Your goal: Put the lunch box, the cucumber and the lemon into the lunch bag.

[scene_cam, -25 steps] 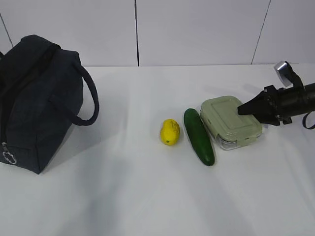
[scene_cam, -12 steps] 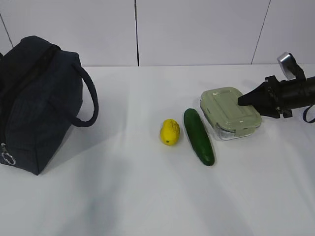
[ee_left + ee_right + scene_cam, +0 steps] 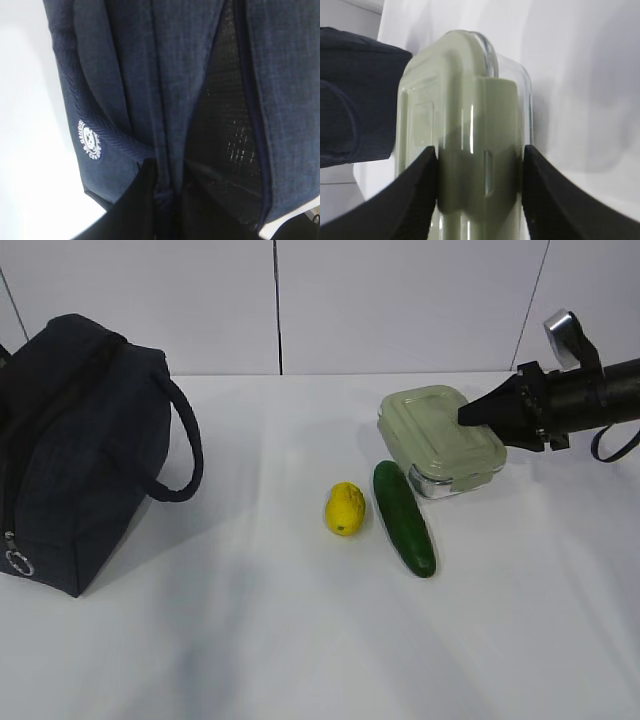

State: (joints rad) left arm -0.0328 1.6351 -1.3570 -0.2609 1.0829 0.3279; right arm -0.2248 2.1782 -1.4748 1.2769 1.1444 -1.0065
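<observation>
right gripper (image 3: pixel 480 192): clamped across the box (image 3: pixel 440 438), held clear of the table (image 3: pixel 300 640) | left gripper (image 3: pixel 167 192): pinched shut on bag (image 3: pixel 80 450) fabric by its opening | cucumber (image 3: pixel 404 517) and lemon (image 3: pixel 345 508): lying just below-left of the box

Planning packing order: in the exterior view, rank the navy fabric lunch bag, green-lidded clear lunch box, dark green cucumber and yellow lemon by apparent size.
1. Navy fabric lunch bag, by far largest.
2. Green-lidded clear lunch box and dark green cucumber: similar length; the box is bulkier but lifted, so unsure.
3. Yellow lemon, smallest.
</observation>
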